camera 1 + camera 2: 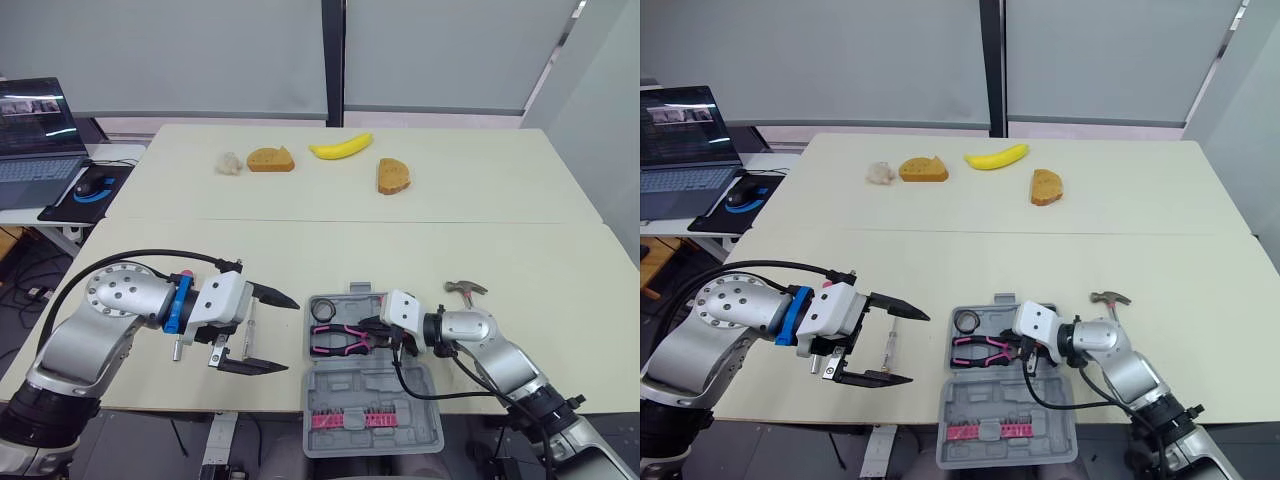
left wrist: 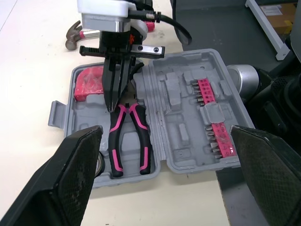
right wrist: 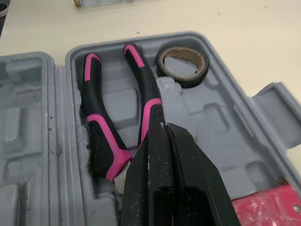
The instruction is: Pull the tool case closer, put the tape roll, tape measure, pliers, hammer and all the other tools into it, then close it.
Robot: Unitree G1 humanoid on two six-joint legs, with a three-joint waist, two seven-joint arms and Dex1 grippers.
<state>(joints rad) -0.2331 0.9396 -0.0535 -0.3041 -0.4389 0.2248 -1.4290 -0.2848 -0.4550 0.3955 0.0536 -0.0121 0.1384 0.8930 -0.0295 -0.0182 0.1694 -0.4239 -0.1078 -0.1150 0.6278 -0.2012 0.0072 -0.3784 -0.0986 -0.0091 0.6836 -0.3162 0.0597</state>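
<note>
Left tool gapes beside tool case holding pliers.

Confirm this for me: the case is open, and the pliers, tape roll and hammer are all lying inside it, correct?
Not quite. The hammer is outside the tool case, lying on the table off the case's right side, as the left eye view shows. The rest holds: the tool case is open, with the pliers and tape roll inside.

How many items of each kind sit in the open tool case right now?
pliers: 1
tape roll: 1
tape measure: 1
bit rack: 1
Total: 4
</note>
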